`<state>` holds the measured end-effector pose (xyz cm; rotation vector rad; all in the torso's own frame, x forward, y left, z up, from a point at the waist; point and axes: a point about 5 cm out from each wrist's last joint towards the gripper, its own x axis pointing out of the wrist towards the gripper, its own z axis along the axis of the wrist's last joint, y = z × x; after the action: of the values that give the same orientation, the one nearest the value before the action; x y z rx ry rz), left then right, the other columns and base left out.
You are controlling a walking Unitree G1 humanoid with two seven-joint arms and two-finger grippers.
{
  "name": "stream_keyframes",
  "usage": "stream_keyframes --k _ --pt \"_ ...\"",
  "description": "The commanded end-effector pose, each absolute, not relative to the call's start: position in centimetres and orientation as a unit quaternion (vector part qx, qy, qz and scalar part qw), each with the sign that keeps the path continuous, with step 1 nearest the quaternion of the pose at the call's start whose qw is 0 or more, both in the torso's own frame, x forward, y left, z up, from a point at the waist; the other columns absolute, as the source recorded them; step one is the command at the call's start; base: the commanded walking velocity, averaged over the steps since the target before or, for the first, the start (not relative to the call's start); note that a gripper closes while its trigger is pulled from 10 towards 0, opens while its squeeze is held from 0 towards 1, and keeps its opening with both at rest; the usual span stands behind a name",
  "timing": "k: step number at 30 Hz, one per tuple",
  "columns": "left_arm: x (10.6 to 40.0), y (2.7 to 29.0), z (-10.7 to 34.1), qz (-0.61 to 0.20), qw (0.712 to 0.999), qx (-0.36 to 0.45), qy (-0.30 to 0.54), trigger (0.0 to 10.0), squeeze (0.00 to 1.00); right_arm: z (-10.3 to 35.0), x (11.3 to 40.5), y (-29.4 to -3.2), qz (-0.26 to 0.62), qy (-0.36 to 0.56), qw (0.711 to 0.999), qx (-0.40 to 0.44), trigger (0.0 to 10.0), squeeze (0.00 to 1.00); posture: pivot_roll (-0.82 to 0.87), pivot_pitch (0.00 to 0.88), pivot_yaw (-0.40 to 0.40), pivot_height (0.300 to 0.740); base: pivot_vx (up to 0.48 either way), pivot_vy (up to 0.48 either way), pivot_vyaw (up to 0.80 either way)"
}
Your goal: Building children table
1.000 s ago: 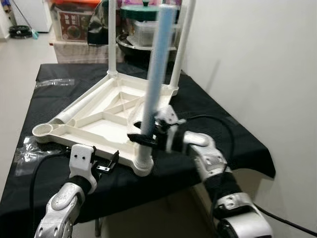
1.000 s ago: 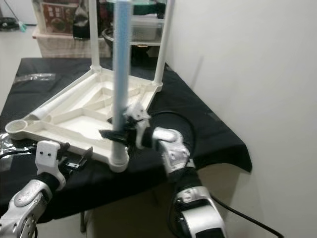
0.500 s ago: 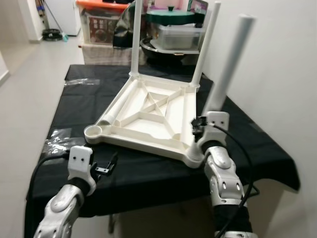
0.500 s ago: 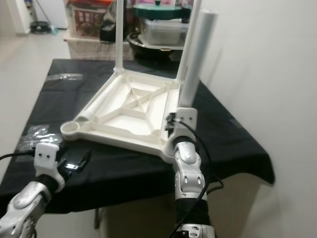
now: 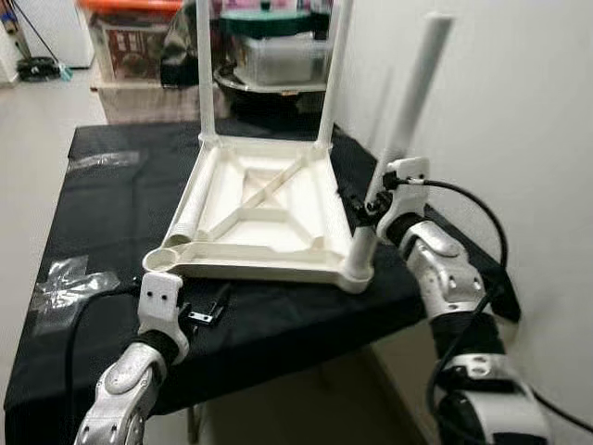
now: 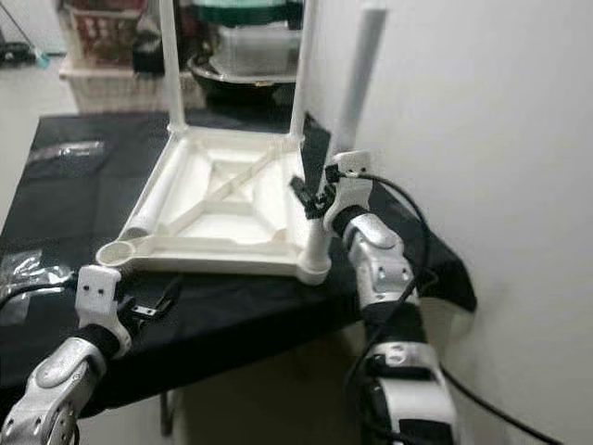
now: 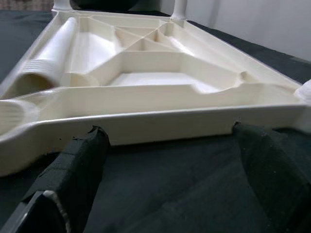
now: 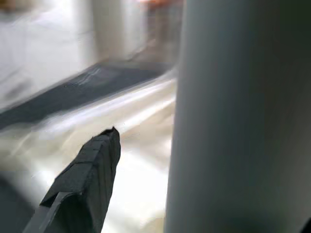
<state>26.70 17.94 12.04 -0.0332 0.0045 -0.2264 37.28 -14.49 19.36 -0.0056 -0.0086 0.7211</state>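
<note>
Over the black cloth (image 5: 102,199), right tool (image 5: 363,206) flanks the leg (image 5: 403,125).

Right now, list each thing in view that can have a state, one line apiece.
Tabletop: upside down on the black cloth.
Two far legs: upright in their corners.
Near right leg: in its socket, leaning right.
Loose leg: lying inside the tabletop.
Near left socket: empty.
Right gripper: at the leaning leg.
Left gripper: open, empty, near the tabletop edge.
</note>
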Motion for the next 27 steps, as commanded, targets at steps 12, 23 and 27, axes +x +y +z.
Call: stream_keyframes --k 12,23,27 --pt "26.4 18.4 12.0 -0.106 0.994 -0.008 0.002 10.0 0.0 15.7 37.7 -9.7 0.381 0.037 0.924 -0.005 0.0 0.0 0.09 0.0 -0.139 0.74 0.0 0.0 0.0" --pt "26.3 18.2 11.8 -0.109 0.994 -0.009 0.008 10.0 0.0 15.9 35.4 -17.5 -0.084 -0.057 0.995 -0.016 0.0 0.0 0.05 0.0 -0.116 0.74 0.0 0.0 0.0" --pt "26.3 18.0 11.6 -0.116 0.993 -0.01 0.013 10.0 0.0 17.3 31.9 -17.0 -0.098 -0.128 0.986 -0.045 0.0 0.0 0.03 0.0 -0.099 0.74 0.0 0.0 0.0"
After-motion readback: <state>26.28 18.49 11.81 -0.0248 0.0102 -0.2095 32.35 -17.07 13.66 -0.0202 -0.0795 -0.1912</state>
